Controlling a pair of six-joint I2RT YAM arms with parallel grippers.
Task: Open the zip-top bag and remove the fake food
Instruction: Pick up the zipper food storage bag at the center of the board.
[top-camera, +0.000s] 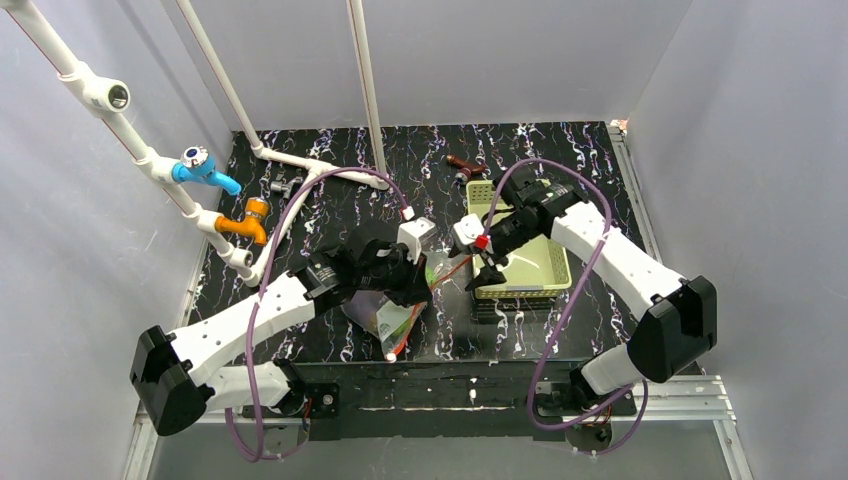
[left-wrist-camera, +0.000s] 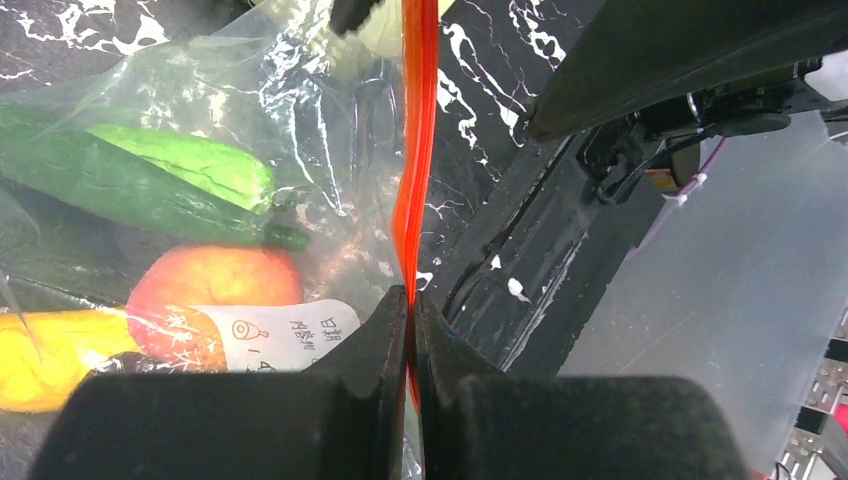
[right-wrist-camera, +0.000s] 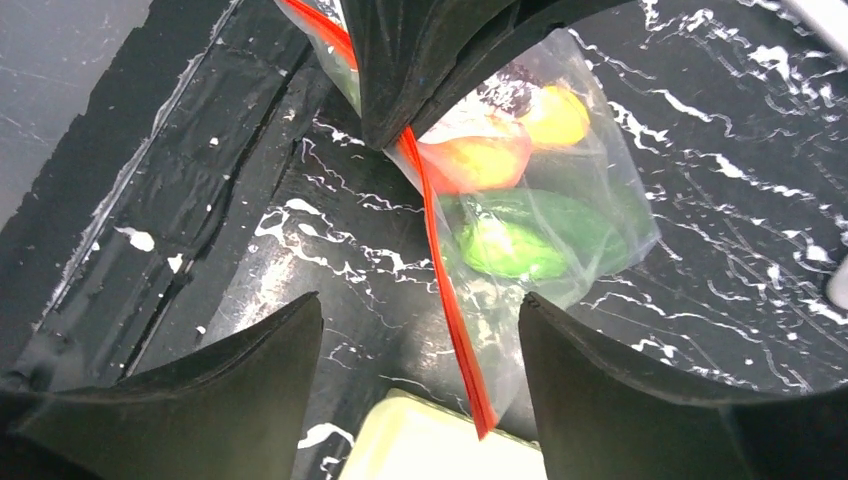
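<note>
Place: lab booth | white walls (top-camera: 500, 60), piped taps (top-camera: 205, 168) (blue, orange), marbled table (top-camera: 600, 160)

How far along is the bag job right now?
Done: left gripper shut on the zipper strip of the zip-top bag. In hand: right gripper, jaws open, straddles the strip's other end. Left: the strip looks sealed, and the fake food sits inside.

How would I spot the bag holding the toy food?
Look at the black marbled table, just left of the yellow-green basket. There the left gripper pinches a clear crinkly zip-top bag; its red-orange zipper strip and the colourful fake food inside set it apart.
</note>
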